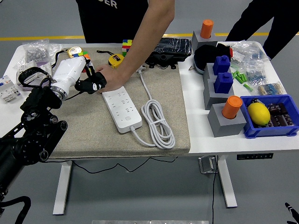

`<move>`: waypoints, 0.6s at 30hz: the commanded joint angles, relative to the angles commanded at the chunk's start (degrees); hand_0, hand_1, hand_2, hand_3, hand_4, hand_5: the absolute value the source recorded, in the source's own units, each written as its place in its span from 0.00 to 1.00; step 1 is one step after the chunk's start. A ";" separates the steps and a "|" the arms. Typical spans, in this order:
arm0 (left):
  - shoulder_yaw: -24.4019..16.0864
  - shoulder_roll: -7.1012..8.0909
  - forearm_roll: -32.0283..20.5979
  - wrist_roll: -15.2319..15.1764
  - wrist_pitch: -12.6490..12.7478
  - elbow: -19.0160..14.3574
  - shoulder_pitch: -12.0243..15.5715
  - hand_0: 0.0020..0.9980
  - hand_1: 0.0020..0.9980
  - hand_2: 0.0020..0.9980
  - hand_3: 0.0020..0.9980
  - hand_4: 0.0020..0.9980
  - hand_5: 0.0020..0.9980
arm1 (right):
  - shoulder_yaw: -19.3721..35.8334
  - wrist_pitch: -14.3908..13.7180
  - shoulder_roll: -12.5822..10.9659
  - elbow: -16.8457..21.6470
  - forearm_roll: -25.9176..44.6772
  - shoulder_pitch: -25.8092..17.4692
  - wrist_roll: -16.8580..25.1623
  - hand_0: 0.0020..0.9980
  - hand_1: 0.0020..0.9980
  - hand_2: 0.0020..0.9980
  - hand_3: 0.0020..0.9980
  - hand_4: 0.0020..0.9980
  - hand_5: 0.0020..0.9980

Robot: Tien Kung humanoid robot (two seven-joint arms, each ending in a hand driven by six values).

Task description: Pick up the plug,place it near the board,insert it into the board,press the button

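One table (pixel 233 140) carries everything — white, with a tan mat (pixel 93 126) spread over its left and middle. Two people stand at its far side; one reaches an arm (pixel 140 42) down over the mat, and that person's hand (pixel 110 74) rests at the far end of the board (pixel 122 108), a white power strip lying diagonally on the mat. My left arm (pixel 32 135) comes in from the lower left, black up to the white forearm, and my left hand (pixel 92 84) sits just left of the board's far end, close beside the person's hand. Its black fingers (pixel 96 86) are curled narrow; I cannot tell whether they hold the plug, since nothing clear shows between them. The board's white cable (pixel 156 123) lies coiled on the mat to its right. Grey blocks (pixel 219 93) stand on the bare table to the right, bearing blue pieces (pixel 223 81) and orange cylinders (pixel 232 107). A blue bin (pixel 285 128) near the right edge holds a yellow lemon (pixel 259 113). At the back of the mat sit a cube (pixel 80 55) of many colours and a yellow tape measure (pixel 116 59) — both small, well apart from the board.
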 joint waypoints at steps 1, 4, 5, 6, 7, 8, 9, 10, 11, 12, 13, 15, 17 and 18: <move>-0.35 0.22 0.00 0.20 -0.18 -0.03 0.19 0.12 0.08 0.19 0.31 0.79 0.00 | -0.02 0.00 -0.01 0.00 0.04 -0.03 0.03 0.79 0.74 0.72 0.78 1.00 0.95; -1.82 1.15 0.00 0.90 -1.12 -0.10 1.47 0.12 0.08 0.19 0.31 0.79 0.00 | -0.20 0.03 0.02 0.00 0.19 -0.09 0.10 0.79 0.74 0.72 0.78 1.00 0.95; -1.87 1.50 0.00 0.95 -1.25 -0.12 1.81 0.12 0.08 0.19 0.31 0.79 0.00 | -0.26 0.03 0.02 0.00 0.27 -0.12 0.12 0.79 0.74 0.72 0.78 1.00 0.95; -1.88 1.67 0.00 0.98 -1.31 -0.12 1.98 0.12 0.08 0.19 0.31 0.79 0.00 | -0.29 0.03 0.02 0.00 0.32 -0.13 0.14 0.79 0.74 0.72 0.78 1.00 0.95; -1.79 2.06 0.00 1.02 -1.35 -0.14 2.35 0.12 0.08 0.19 0.31 0.79 0.00 | -0.27 0.02 0.02 0.00 0.29 -0.18 0.12 0.79 0.74 0.72 0.78 1.00 0.95; -1.64 2.70 0.00 1.09 -1.44 -0.10 3.00 0.12 0.08 0.19 0.31 0.79 0.00 | -0.19 0.02 0.03 0.00 0.21 -0.28 0.08 0.79 0.74 0.72 0.78 1.00 0.95; -1.58 3.04 0.00 1.13 -1.51 -0.03 3.38 0.12 0.08 0.19 0.31 0.79 0.00 | -0.14 0.01 0.03 0.00 0.14 -0.33 0.06 0.79 0.74 0.72 0.78 1.00 0.95; -1.52 3.33 0.00 1.14 -1.60 0.22 3.77 0.12 0.08 0.19 0.31 0.79 0.00 | -0.07 0.01 0.05 0.00 0.08 -0.39 0.02 0.79 0.74 0.72 0.78 1.00 0.95; -1.48 3.47 0.00 1.15 -1.66 0.39 3.99 0.12 0.08 0.19 0.31 0.79 0.00 | -0.02 0.00 0.07 0.00 0.03 -0.43 -0.01 0.79 0.74 0.72 0.78 1.00 0.95; -1.30 3.72 0.00 1.22 -1.92 0.69 4.46 0.12 0.08 0.19 0.31 0.79 0.00 | -0.09 0.01 0.08 0.00 0.10 -0.46 0.00 0.79 0.74 0.72 0.78 1.00 0.95; -1.20 3.83 0.00 1.24 -2.02 0.81 4.66 0.12 0.09 0.19 0.31 0.79 0.00 | -0.13 0.01 0.08 0.00 0.14 -0.47 0.01 0.79 0.74 0.72 0.78 1.00 0.95; 0.41 4.41 0.00 1.05 -2.27 1.15 5.58 0.12 0.09 0.19 0.31 0.79 0.00 | -0.25 0.03 0.10 0.00 0.25 -0.46 0.06 0.79 0.74 0.72 0.78 1.00 0.95; 1.56 4.54 0.00 0.92 -2.28 1.40 6.14 0.12 0.09 0.19 0.31 0.79 0.00 | -0.34 0.03 0.11 0.00 0.35 -0.43 0.09 0.79 0.74 0.72 0.78 1.00 0.95; 1.99 4.49 0.00 0.86 -2.25 1.53 6.38 0.12 0.09 0.19 0.31 0.79 0.00 | -0.39 0.03 0.12 0.00 0.40 -0.42 0.10 0.79 0.74 0.72 0.78 1.00 0.95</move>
